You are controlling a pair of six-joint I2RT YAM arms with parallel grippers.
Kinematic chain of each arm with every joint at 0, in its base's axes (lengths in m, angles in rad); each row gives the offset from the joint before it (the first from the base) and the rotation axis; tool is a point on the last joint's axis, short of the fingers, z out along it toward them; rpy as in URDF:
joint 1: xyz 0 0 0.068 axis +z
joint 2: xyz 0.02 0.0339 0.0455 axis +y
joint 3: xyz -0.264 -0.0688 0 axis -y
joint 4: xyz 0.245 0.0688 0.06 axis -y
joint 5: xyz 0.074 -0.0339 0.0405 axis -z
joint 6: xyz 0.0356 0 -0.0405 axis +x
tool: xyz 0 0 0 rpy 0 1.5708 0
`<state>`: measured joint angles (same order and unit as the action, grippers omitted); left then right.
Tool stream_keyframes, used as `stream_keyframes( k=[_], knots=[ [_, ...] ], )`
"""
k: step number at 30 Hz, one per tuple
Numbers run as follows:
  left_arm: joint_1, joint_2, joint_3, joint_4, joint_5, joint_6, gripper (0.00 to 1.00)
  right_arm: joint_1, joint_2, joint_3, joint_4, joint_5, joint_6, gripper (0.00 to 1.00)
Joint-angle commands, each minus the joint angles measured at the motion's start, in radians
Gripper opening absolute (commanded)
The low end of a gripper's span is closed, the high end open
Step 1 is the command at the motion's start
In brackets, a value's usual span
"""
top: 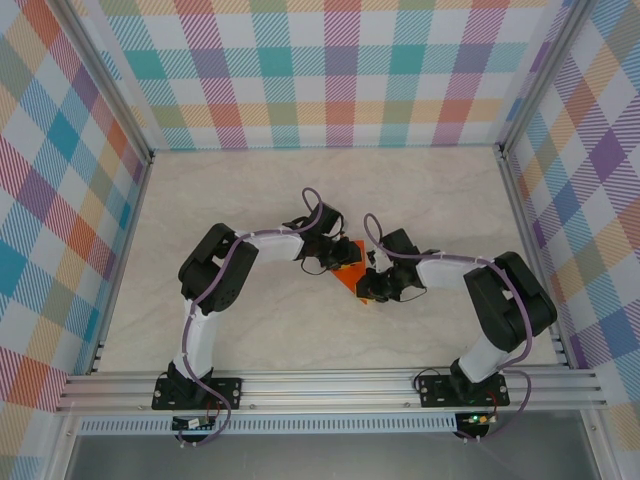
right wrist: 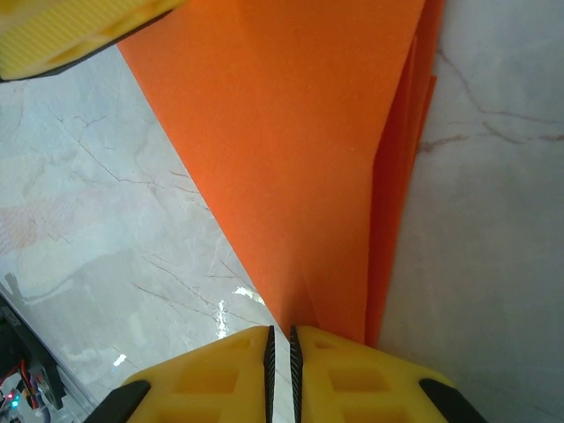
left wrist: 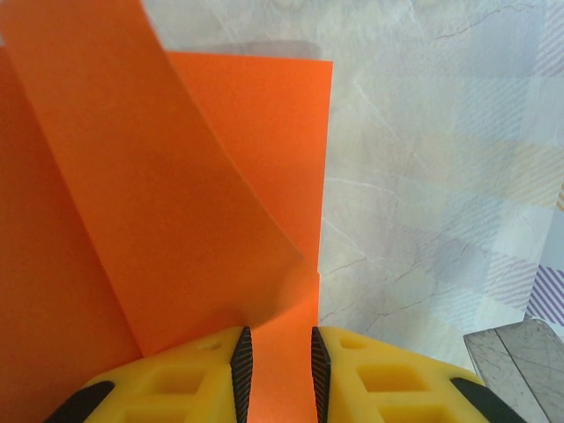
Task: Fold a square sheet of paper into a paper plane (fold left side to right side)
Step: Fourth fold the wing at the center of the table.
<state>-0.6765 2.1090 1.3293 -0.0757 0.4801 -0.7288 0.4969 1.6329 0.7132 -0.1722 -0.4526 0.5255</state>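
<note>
Well, from my seat the left gripper (left wrist: 275,366) has its jaws a little apart with orange showing through the gap; whether they grip anything I cannot tell. A flap of the orange paper (left wrist: 176,203) arches up from beside its left finger (left wrist: 176,383), uncreased. That flap is my worry: if the arm drags sideways, the curl could buckle and set a crooked crease, or spring back flat.

In the top view the paper (top: 350,272) lies on the table (top: 250,200) near the middle, between the two wrists, with the left gripper (top: 330,262) and the right gripper (top: 370,285) both over it.

The right gripper (right wrist: 281,352) has its jaws pressed all but together; the pointed end of the paper (right wrist: 300,132) runs right to its tips, though I cannot tell if it is nipped. If that point slips, I judge the whole piece would swivel and the fold would miss its edge.

The paper looks thin, bright and unmarked; it narrows to a dart, with several stacked layers along its right edge.
</note>
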Motion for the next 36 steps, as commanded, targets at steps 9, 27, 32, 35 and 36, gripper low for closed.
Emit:
stream_keyframes(
  k=[9,27,32,35,36],
  knots=[
    [0.000,0.032,-0.020,-0.056,-0.044,0.013,0.27,-0.010,-0.014,-0.083,-0.039,0.021,-0.002,0.15],
    [0.002,0.037,-0.011,-0.074,-0.054,0.022,0.27,0.001,-0.117,-0.191,-0.126,-0.004,0.014,0.13],
    [0.002,0.034,-0.014,-0.070,-0.051,0.021,0.27,0.000,-0.157,-0.201,-0.129,-0.009,0.020,0.12],
    [0.000,0.031,-0.019,-0.067,-0.048,0.020,0.27,0.000,-0.243,-0.161,-0.169,-0.011,0.016,0.13],
    [0.000,0.029,-0.019,-0.066,-0.049,0.017,0.27,0.000,-0.273,-0.137,-0.199,-0.001,0.015,0.13]
  ],
)
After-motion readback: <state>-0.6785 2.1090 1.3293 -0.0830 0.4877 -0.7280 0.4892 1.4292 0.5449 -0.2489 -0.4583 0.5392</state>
